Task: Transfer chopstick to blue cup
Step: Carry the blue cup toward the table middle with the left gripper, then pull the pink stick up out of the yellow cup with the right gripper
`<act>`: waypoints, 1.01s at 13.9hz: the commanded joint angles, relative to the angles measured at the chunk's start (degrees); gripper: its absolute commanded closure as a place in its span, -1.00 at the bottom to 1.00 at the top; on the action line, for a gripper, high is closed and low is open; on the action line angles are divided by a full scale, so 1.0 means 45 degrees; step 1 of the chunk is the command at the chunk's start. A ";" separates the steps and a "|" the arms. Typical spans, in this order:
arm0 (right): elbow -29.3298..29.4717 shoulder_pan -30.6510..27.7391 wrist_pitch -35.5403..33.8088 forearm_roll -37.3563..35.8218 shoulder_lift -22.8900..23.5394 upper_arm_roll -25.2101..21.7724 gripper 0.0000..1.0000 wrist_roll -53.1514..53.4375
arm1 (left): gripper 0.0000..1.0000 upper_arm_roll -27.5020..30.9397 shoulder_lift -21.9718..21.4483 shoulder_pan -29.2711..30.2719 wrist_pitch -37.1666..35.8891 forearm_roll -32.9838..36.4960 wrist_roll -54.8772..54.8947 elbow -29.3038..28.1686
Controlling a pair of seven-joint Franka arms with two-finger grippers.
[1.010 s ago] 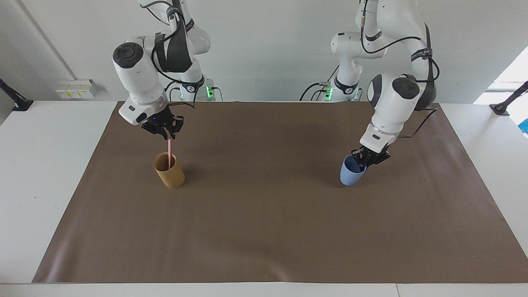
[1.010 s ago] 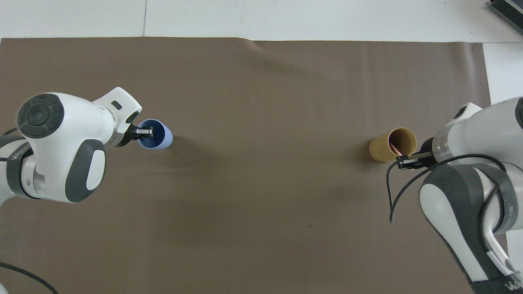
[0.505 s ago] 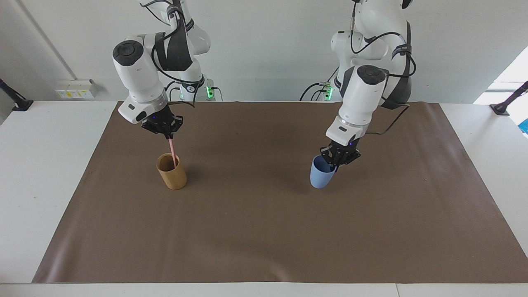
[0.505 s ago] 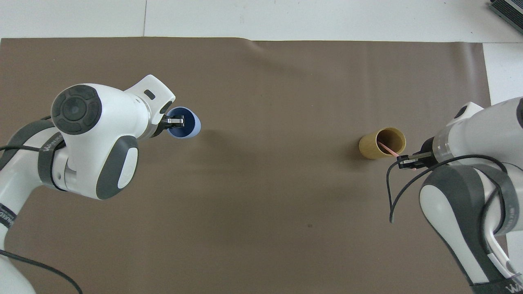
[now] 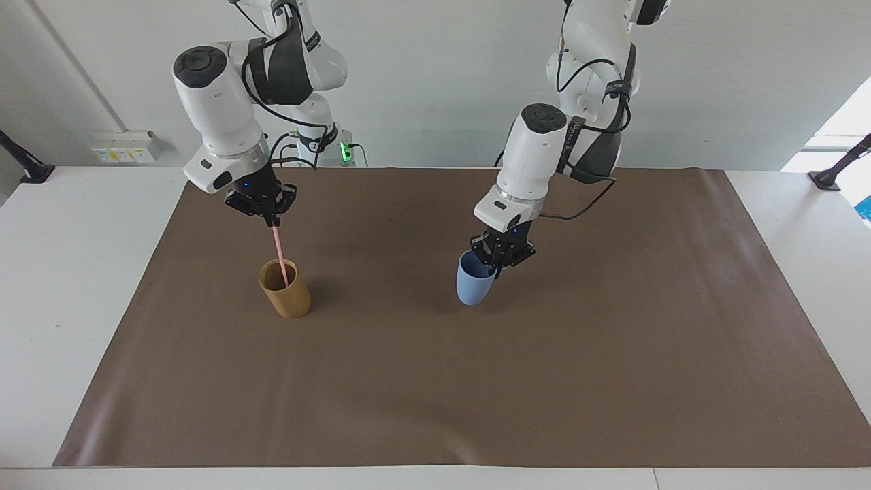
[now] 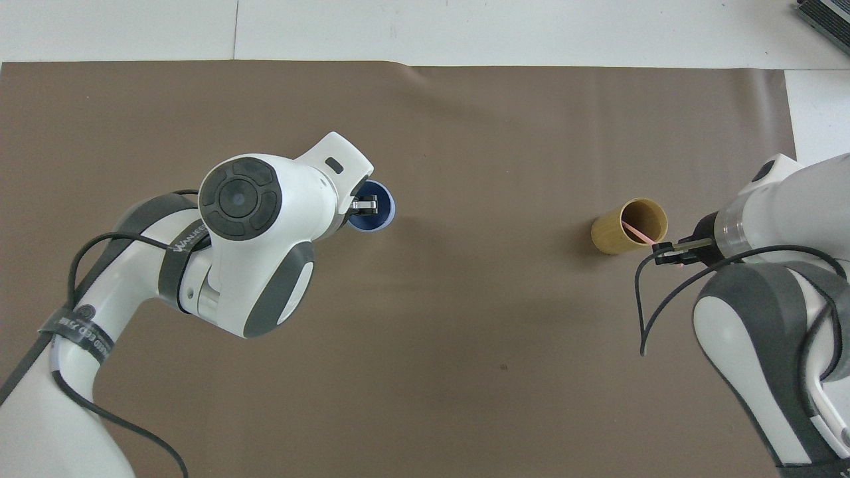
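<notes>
The right gripper (image 5: 272, 216) is raised over the tan cup (image 5: 286, 294) at the right arm's end of the tabletop (image 5: 81, 272), its fingers closed on the top of the chopstick (image 5: 279, 250). The chopstick is held tilted, its lower end inside the tan cup, which stands on the brown mat (image 5: 435, 381). Toward the middle of the mat, the blue cup (image 5: 473, 286) is gripped at its rim by the left gripper (image 5: 502, 262), fingers closed on the wall, the cup tilted.
</notes>
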 commanded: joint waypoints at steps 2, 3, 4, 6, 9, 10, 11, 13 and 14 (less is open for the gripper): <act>0.1278 -0.0203 -0.1360 0.0173 0.0032 0.0008 1.00 -0.0103 | 1.00 0.0250 0.0775 -0.0762 -0.0094 0.0041 -0.0591 0.0417; 0.1590 -0.0203 -0.1769 0.0251 0.0032 -0.0031 1.00 -0.0083 | 1.00 0.0231 0.0796 -0.0783 -0.0054 0.0041 -0.0691 0.0417; 0.1806 -0.0203 -0.1986 0.0464 0.0032 -0.0051 1.00 -0.0045 | 1.00 0.0230 0.0797 -0.0783 -0.0131 0.0041 -0.0731 0.0417; 0.2119 -0.0222 -0.2337 0.0525 -0.0007 -0.0187 1.00 -0.0005 | 1.00 0.0230 0.0777 -0.0842 -0.0229 0.0041 -0.0770 0.0203; 0.2394 -0.0261 -0.2458 0.0525 0.0032 -0.0227 1.00 0.0034 | 1.00 0.0250 0.0796 -0.0861 -0.0405 0.0041 -0.0828 0.0202; 0.2413 -0.0242 -0.2457 0.0563 0.0051 -0.0207 1.00 0.0150 | 1.00 0.0250 0.0855 -0.0919 -0.0406 0.0041 -0.1022 0.0202; 0.2413 -0.0261 -0.2476 0.0738 0.0052 -0.0188 1.00 0.0422 | 1.00 0.0250 0.0874 -0.0920 -0.0309 0.0041 -0.1121 0.0202; 0.2627 -0.0281 -0.2631 0.1110 0.0052 -0.0207 1.00 0.0678 | 1.00 0.0269 0.0972 -0.0765 -0.0191 0.0061 -0.1122 0.0320; 0.2686 -0.0281 -0.2671 0.1111 0.0032 -0.0207 1.00 0.0678 | 1.00 0.0289 0.1030 -0.0725 -0.0113 0.0138 -0.1122 0.0320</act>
